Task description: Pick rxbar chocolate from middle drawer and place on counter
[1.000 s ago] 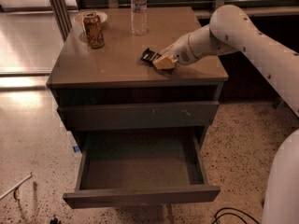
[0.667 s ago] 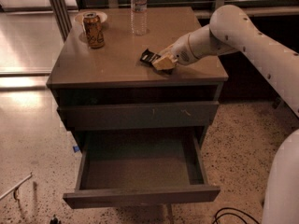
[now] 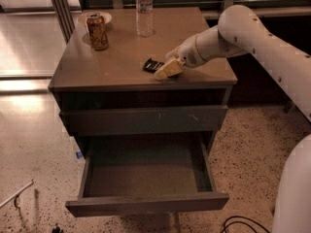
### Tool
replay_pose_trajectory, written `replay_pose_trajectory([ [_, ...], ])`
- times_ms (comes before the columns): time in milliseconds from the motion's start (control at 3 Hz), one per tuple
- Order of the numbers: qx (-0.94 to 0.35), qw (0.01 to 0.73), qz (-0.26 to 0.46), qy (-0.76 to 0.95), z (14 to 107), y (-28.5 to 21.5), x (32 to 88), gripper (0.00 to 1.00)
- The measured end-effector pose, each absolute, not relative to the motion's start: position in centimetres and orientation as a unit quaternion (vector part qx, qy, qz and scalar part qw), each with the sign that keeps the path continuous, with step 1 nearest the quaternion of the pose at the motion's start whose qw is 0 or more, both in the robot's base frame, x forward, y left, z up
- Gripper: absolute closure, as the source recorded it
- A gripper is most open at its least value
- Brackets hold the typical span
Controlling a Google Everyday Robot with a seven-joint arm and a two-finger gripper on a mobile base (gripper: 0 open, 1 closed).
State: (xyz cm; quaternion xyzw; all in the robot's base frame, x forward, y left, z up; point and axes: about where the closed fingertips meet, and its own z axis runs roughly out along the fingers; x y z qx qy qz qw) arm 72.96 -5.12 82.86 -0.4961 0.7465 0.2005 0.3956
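The task looks to be at its placing step. The rxbar chocolate (image 3: 152,64) lies flat on the tan surface (image 3: 116,64), touching or just beside the tip of the end effector (image 3: 167,69), on the side away from the arm. The middle drawer (image 3: 146,203) stands pulled out well below and in front of the end effector, with nothing visible inside it. The end effector sits low over the surface near its front edge. It is open and not clamped on the bar, though its tip overlaps the wrapper's edge. In my judgement the next move calls for lifting straight up and back toward the arm so the bar is not dragged off the near edge. A soda can (image 3: 97,31) and a water bottle (image 3: 144,6) stand well beyond the end effector, clear of that retreat.
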Motion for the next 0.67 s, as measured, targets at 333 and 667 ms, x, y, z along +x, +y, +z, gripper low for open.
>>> replay_pose_trajectory([
  [333, -0.497, 0.396, 0.2, 0.745, 82.97, -4.9, 73.0, 0.0],
  [667, -0.497, 0.396, 0.2, 0.745, 82.96, -4.9, 73.0, 0.0],
])
